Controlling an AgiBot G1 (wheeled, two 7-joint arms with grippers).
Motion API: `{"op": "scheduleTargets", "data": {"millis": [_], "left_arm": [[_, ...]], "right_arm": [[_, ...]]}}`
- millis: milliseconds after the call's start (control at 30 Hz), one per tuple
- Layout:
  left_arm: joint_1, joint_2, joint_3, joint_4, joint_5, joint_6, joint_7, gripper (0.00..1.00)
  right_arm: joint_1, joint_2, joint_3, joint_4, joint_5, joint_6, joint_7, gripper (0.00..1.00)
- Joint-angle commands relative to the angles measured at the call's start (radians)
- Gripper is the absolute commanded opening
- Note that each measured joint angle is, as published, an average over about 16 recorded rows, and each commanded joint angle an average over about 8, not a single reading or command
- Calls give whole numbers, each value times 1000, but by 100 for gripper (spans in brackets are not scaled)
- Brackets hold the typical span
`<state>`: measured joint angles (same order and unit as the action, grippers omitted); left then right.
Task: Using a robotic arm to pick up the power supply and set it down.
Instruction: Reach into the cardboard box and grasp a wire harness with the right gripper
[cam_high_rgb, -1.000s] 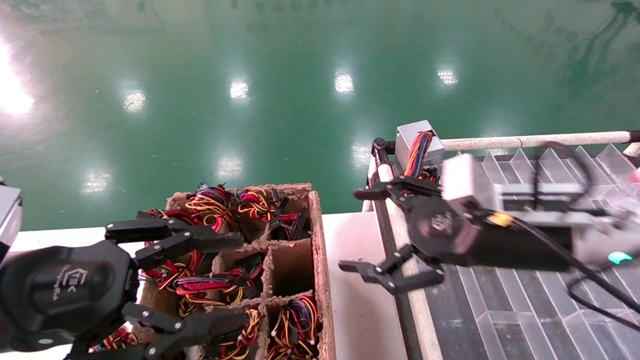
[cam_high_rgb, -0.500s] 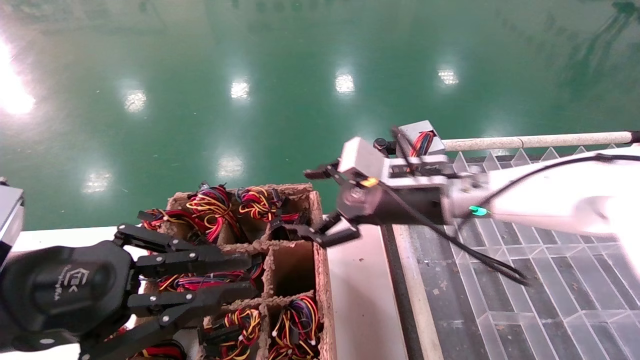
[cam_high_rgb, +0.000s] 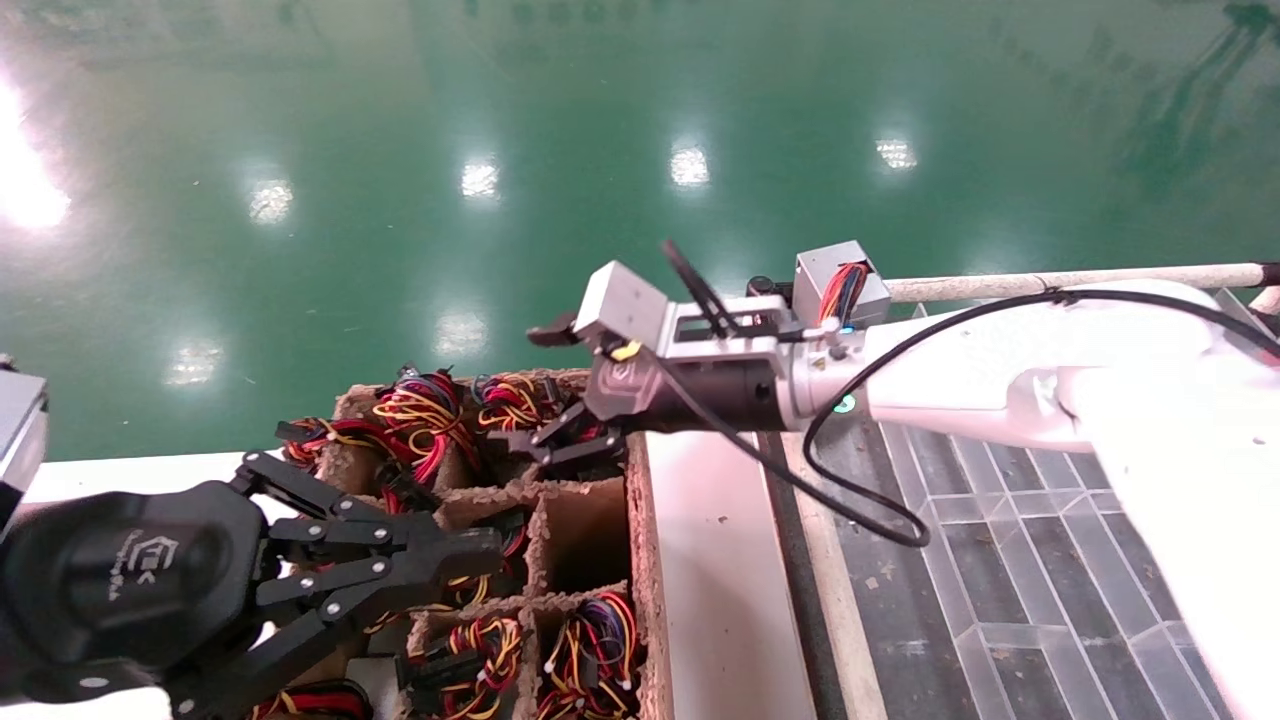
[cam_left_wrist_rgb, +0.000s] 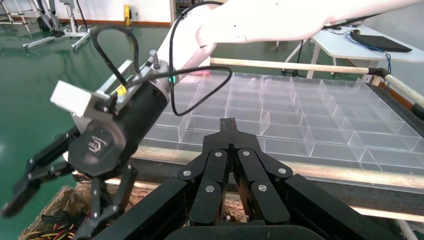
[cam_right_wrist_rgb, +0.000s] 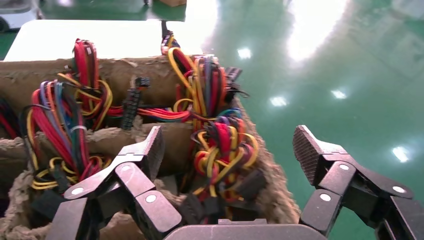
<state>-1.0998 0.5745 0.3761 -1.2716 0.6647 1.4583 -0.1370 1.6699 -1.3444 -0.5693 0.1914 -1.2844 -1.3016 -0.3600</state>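
Note:
The grey power supply shows at the tray's far corner; only many-coloured wire bundles show in the pulp crate (cam_high_rgb: 640, 500). The white robotic arm (cam_high_rgb: 1000, 380), my right one, reaches left over the crate's far right compartment. Its gripper (cam_high_rgb: 548, 388) is open. In the right wrist view that gripper (cam_right_wrist_rgb: 229, 145) straddles a wire bundle (cam_right_wrist_rgb: 220, 150) without touching it, one finger (cam_right_wrist_rgb: 150, 147) over the crate and the other over the green floor. My left gripper (cam_high_rgb: 490, 545) hovers shut and empty over the crate's near left part, its tips (cam_left_wrist_rgb: 228, 122) pressed together.
A grey box with a neat orange-blue wire band (cam_high_rgb: 838, 285) stands at the far corner of the clear divided tray (cam_high_rgb: 1000, 560). A white rail (cam_high_rgb: 1060, 282) runs along the tray's far edge. One crate compartment (cam_high_rgb: 585, 535) holds nothing. Green floor lies beyond.
My right arm swung left from above the tray to the crate's far right compartment, its gripper staying open. My left gripper's fingers closed together.

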Motion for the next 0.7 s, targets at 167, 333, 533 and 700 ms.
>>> {"op": "scheduleTargets", "data": {"millis": [167, 333, 533, 700], "left_arm": [[0, 0, 0, 0, 0, 0, 0, 0], [0, 0, 0, 0, 0, 0, 0, 0], [0, 0, 0, 0, 0, 0, 0, 0], [0, 0, 0, 0, 0, 0, 0, 0]], "right_arm": [[-13, -15, -19, 7, 8, 10, -7, 0], [-22, -15, -38, 27, 22, 18, 0, 0], [-32, -15, -69, 47, 34, 36, 2, 0], [-40, -15, -93, 58, 46, 67, -2, 0]]}}
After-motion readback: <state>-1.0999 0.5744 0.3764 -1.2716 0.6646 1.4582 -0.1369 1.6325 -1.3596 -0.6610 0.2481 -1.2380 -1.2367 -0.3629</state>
